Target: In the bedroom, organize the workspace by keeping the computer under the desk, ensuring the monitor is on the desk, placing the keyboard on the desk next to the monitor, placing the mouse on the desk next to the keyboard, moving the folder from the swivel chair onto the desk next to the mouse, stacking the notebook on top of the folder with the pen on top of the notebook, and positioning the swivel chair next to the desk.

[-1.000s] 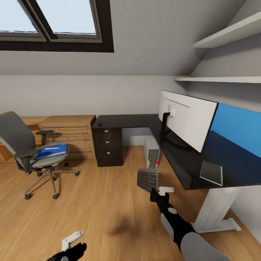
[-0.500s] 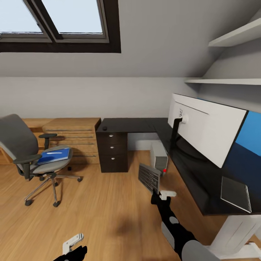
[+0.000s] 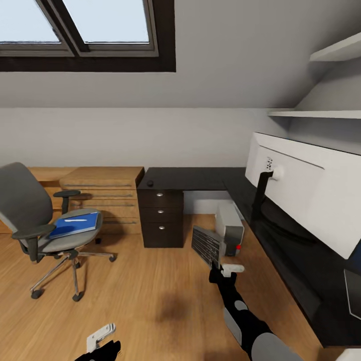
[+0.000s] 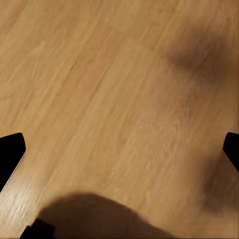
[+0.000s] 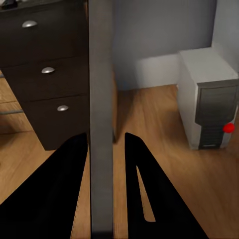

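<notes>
Left hand (image 3: 100, 337) sits low at the frame's bottom left, over bare floor (image 4: 99, 89); its wrist view puts the dark fingertips at opposite edges with nothing between, so it's spread and empty.

Right hand (image 3: 220, 265), lower centre, pinches the keyboard (image 3: 206, 244) by one edge; in its wrist view the slab runs edge-on between both fingers (image 5: 64, 189). The keyboard is in the air, tilted, near the tower (image 3: 230, 228) and not yet over the tabletop (image 3: 296, 273).

We judge the step as carrying the keyboard to the tabletop beside the monitor (image 3: 311, 193), right of frame. To do it well:
- lift above the tabletop edge before swinging right
- level the keyboard before lowering
- clear the monitor stand (image 3: 259, 203)
- go slow, an edge grip may pivot

Farther left, the folder (image 3: 74, 224) lies on the chair (image 3: 37, 220).
</notes>
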{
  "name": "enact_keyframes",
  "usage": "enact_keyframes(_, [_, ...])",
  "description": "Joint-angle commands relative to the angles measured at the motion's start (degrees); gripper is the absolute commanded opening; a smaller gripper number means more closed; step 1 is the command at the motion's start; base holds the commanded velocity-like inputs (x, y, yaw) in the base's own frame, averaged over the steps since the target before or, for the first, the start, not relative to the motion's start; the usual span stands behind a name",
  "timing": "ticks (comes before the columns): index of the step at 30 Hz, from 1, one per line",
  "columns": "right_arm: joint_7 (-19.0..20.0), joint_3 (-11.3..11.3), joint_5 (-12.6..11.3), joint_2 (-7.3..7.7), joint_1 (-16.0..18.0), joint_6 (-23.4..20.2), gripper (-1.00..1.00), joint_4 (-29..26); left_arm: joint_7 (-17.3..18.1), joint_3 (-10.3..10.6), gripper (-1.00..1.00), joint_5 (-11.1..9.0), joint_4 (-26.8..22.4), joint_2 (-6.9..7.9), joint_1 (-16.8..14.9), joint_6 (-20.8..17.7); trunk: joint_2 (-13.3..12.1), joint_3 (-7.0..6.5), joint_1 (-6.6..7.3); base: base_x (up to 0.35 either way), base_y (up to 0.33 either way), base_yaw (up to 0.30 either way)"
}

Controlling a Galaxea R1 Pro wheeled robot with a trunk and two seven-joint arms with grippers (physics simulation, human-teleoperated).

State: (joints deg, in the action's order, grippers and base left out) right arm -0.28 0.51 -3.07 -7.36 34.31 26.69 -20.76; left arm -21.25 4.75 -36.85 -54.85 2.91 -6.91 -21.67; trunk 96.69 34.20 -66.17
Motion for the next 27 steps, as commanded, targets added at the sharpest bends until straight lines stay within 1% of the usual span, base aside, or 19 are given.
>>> enact_keyframes(1, [0.1, 0.0, -0.3, -0.04, 0.1, 0.2, -1.00, 0.0, -0.6, 0.3, 1.00, -0.6, -0.1, 0.08, 0.0, 0.0, 0.0, 0.06, -0.03, 0.321, 0.183, 0.001])
enact_keyframes(7, [-0.1, 0.0, -0.3, -0.07, 0.1, 0.3, -1.00, 0.0, -0.6, 0.3, 1.00, -0.6, -0.1, 0.08, 0.0, 0.0, 0.0, 0.06, -0.03, 0.319, 0.185, 0.000])
enact_keyframes(11, [-0.2, 0.0, -0.4, -0.03, 0.1, 0.3, -1.00, -0.1, -0.6, 0.5, 1.00, 0.1, -0.1, 0.01, 0.0, 0.0, 0.0, 0.06, -0.03, 0.325, 0.053, 0.000])
enact_keyframes(12, [-0.2, 0.0, -0.4, -0.03, 0.1, 0.3, -1.00, -0.1, -0.6, 1.1, 1.00, 0.7, -0.1, 0.05, 0.0, 0.0, 0.0, 0.06, -0.03, 0.329, 0.010, 0.000])
enact_keyframes(16, [-0.2, 0.1, -0.4, -0.03, 0.1, 0.4, -1.00, -0.1, -0.6, 1.4, 1.00, 0.9, -0.1, 0.08, 0.0, 0.0, 0.0, 0.06, -0.03, 0.330, 0.004, 0.000])
enact_keyframes(18, [-0.6, 0.2, -0.5, 0.06, 0.1, 2.7, -1.00, -0.9, -0.6, 1.5, 1.00, 1.0, -0.1, 0.08, 0.0, 0.0, 0.0, 0.06, -0.03, 0.057, 0.000, 0.000])
enact_keyframes(20, [-2.2, 0.2, -0.7, -0.08, 0.1, 5.3, -1.00, -2.7, -0.6, 1.5, 1.00, 0.9, -0.1, 0.08, 0.0, 0.0, 0.0, 0.06, -0.03, 0.016, 0.000, 0.000])
enact_keyframes(25, [-5.9, 0.0, -0.9, -0.32, 0.1, 6.0, -1.00, -5.2, -0.6, 1.5, 1.00, 0.9, -0.1, 0.08, 0.0, 0.0, 0.0, 0.06, -0.03, 0.003, 0.000, 0.000])
enact_keyframes(27, [-6.4, 0.0, -0.9, -0.34, 0.1, 6.1, -1.00, -5.8, -0.6, 1.5, 1.00, 0.9, -0.1, 0.08, 0.0, 0.0, 0.0, 0.06, -0.03, 0.000, 0.000, 0.000])
